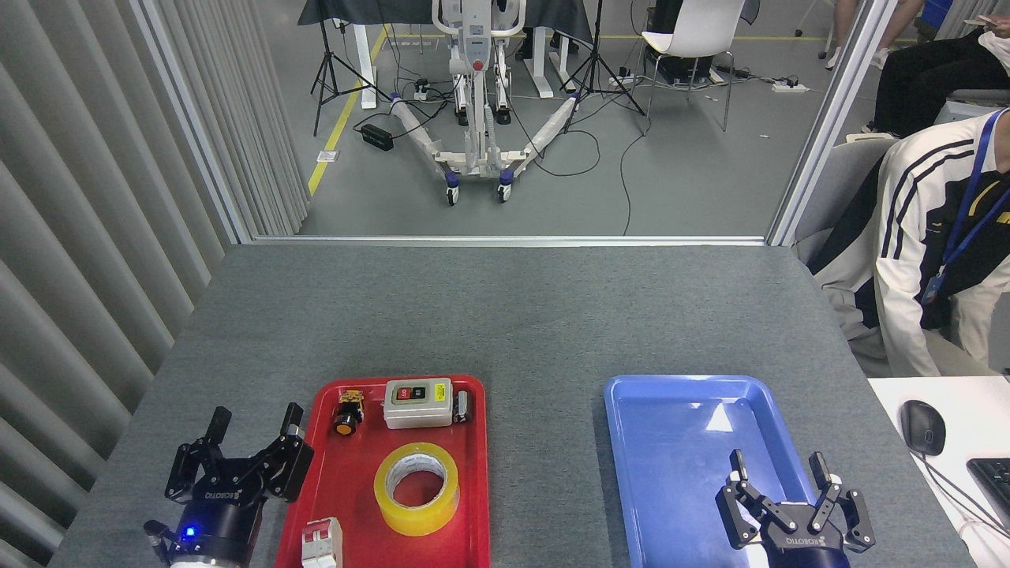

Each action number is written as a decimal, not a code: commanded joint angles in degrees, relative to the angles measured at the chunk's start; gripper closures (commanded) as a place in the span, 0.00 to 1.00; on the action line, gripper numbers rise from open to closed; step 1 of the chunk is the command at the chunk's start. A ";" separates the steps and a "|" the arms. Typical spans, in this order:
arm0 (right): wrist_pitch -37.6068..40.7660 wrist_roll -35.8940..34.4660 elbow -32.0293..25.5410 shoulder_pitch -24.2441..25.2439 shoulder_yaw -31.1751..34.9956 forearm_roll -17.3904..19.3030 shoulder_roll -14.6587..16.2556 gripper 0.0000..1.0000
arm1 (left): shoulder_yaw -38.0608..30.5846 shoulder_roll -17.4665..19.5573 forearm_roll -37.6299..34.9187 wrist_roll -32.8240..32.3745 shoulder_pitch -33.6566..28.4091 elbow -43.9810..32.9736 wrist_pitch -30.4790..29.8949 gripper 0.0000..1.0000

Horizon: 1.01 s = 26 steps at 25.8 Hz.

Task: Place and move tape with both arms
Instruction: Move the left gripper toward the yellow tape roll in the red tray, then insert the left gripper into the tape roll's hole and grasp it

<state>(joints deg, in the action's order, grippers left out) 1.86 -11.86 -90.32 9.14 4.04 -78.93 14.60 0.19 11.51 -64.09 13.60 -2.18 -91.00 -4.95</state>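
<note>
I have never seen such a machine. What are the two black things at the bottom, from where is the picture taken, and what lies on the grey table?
The picture is taken from the robot's own head, looking down. The black things are its two hands: the left pincer and the right pincer, both open and holding nothing. On the grey felt-covered table lie two trays. The red plastic tray holds a roll of translucent yellow packing tape, a grey switch box and small electrical parts. The blue plastic tray holds nothing. A seated person's sleeve shows at the right.

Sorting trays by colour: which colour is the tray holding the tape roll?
Red tray, holding the yellow tape roll; head view.
</note>
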 commanded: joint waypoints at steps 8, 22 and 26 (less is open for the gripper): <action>-0.01 0.08 -0.03 0.00 0.00 0.00 -0.01 0.00 | 4.20 -0.09 0.11 -0.42 0.69 -0.23 2.48 0.00; -0.01 0.08 0.06 0.00 0.00 0.00 0.08 0.00 | 15.89 3.43 2.22 -51.48 10.97 -0.93 2.22 0.00; -0.01 0.08 0.06 0.09 0.00 0.00 -0.01 0.00 | 20.28 5.71 3.45 -52.36 15.01 -0.67 0.82 0.00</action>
<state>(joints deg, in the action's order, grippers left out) 1.84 -11.77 -90.26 9.18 4.04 -78.92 14.66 17.07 15.52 -61.44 -37.20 10.01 -92.03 -3.58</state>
